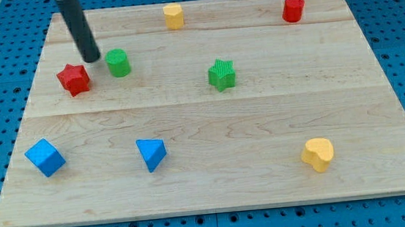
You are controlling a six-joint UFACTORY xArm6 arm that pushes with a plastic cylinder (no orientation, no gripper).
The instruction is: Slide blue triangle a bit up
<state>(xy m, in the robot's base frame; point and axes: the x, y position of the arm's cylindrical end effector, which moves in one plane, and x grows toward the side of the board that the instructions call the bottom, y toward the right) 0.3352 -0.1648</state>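
Observation:
The blue triangle (pixel 151 153) lies on the wooden board (pixel 215 178) in the view's lower left part. My tip (pixel 92 58) is at the end of the dark rod near the view's upper left. It sits between the red star (pixel 74 79) and the green cylinder (pixel 118 63), close to both. The tip is far above the blue triangle in the view and apart from it.
A blue cube (pixel 45 157) lies left of the triangle. A green star (pixel 222 74) is near the middle. A yellow hexagon block (pixel 173 16) and a red cylinder (pixel 292 8) stand at the top. A yellow heart (pixel 318 154) lies at the lower right.

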